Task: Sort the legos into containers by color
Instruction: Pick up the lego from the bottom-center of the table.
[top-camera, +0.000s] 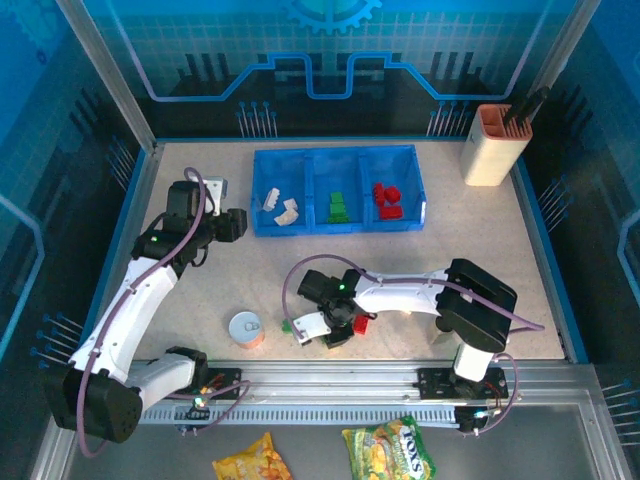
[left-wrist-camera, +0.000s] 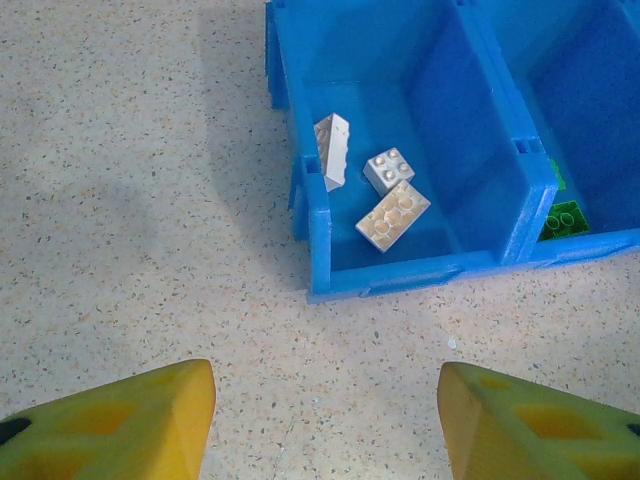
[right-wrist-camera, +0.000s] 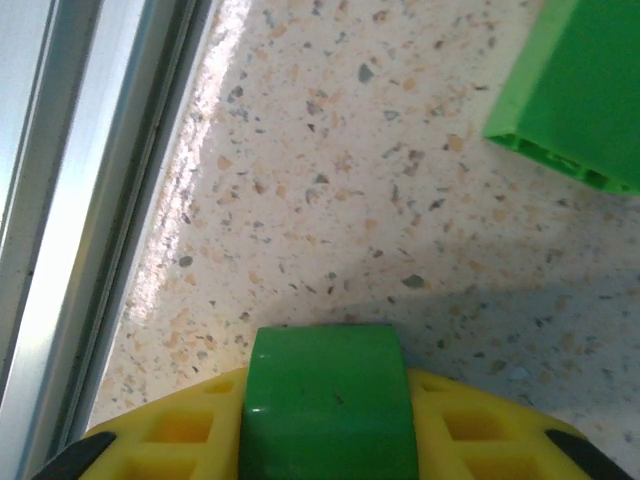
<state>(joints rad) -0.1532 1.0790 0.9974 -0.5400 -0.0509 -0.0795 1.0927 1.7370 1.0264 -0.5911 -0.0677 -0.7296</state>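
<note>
While clamped on a green lego (right-wrist-camera: 330, 370) by the front rail (right-wrist-camera: 60, 200), sits with a second green lego (right-wrist-camera: 575, 90) lying just ahead (right gripper (right-wrist-camera: 330, 445)). Left gripper (left-wrist-camera: 325, 385) agape and empty near blue bin (top-camera: 340, 229): cream legos (left-wrist-camera: 390, 200) left, green legos (top-camera: 339, 208) middle, red legos (top-camera: 387, 198) right.

Tin (top-camera: 246, 329): round, white-orange, standing on my speckled table (top-camera: 480, 250).
Holder (top-camera: 495, 146): beige, orange-topped, far beyond the tin, rightward.
Rail (top-camera: 330, 380): silvery, just nearer than the tin.
Packets (top-camera: 252, 462): two yellow snack bags I see nearer than the tin, past the rail.
</note>
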